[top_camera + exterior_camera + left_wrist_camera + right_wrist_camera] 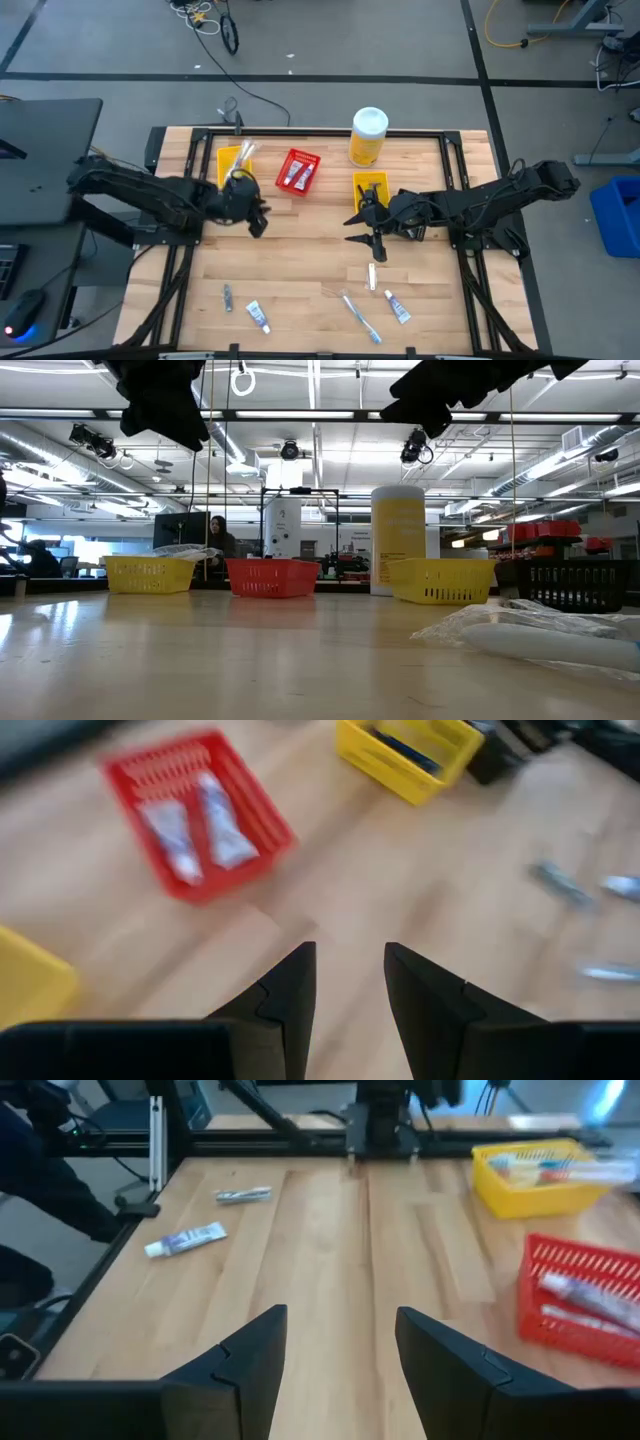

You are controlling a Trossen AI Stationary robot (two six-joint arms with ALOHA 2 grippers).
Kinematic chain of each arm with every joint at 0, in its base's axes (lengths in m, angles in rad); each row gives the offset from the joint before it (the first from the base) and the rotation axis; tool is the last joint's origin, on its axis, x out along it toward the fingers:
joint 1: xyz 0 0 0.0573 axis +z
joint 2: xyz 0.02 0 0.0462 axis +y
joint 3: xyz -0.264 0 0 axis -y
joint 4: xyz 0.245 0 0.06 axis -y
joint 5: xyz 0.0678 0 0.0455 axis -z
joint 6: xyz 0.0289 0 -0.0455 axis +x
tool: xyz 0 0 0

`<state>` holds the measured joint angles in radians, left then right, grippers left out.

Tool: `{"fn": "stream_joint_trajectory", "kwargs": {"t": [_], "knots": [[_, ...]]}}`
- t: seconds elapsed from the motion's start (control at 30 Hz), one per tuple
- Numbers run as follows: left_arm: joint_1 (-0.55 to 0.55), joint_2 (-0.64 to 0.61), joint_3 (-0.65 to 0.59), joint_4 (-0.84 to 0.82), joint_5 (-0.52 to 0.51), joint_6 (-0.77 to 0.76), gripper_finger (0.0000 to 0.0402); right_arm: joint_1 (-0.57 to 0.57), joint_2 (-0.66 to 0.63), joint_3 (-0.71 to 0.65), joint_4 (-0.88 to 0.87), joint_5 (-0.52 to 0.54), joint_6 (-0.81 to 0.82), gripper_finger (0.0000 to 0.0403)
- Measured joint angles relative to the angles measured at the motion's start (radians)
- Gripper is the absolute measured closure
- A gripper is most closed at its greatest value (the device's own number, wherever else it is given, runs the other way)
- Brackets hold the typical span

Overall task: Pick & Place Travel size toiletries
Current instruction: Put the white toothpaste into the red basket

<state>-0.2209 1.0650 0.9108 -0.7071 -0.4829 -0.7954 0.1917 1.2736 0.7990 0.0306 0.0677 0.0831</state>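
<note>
Both dark claws (350, 985) (335, 1355) apart, empty, above slatted wood table (300, 270)

1. Both arms are matte black, built from chunky jointed segments.
2. The left gripper (350, 982) ends in two dark, wedge-shaped fingers (290, 990) with stepped notches along their inner edges.
3. The right gripper (340, 1350) has the same black, angular fingers (255, 1355), their flat inner faces slightly paler.
4. Behind each pincer sits a broad black wrist block.
</note>
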Motion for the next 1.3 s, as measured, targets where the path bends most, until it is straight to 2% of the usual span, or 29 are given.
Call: {"fn": "stream_joint_trajectory", "kwargs": {"t": [0.13, 0.43, 0.6, 0.67, 0.8, 1.0, 1.3], "knots": [[-0.080, 0.069, 0.000, 0.032, 0.068, -0.163, 0.0274, 0.006, 0.000, -0.004, -0.051, 0.000, 0.058, 0.0206], [-0.228, 0.253, 0.000, 0.032, 0.260, -0.548, 0.0274, 0.013, 0.000, -0.083, -0.050, 0.001, 0.117, 0.0208], [-0.314, 0.314, 0.000, 0.029, 0.278, -0.723, 0.0274, 0.013, 0.000, -0.111, -0.020, 0.001, 0.117, 0.0211], [-0.343, 0.333, 0.000, 0.072, 0.289, -0.707, 0.0274, 0.013, 0.000, -0.115, -0.003, 0.001, 0.116, 0.0212], [-0.401, 0.373, 0.000, 0.199, 0.305, -0.518, 0.0274, 0.013, 0.000, -0.115, 0.000, 0.001, 0.111, 0.0212], [-0.434, 0.411, 0.001, 0.280, 0.374, -0.433, 0.0266, 0.013, 0.000, -0.115, 0.010, 0.001, 0.111, 0.0211], [-0.470, 0.449, 0.002, 0.293, 0.470, 0.005, 0.0227, 0.013, 0.000, -0.115, 0.042, 0.000, 0.111, 0.0213]]}}
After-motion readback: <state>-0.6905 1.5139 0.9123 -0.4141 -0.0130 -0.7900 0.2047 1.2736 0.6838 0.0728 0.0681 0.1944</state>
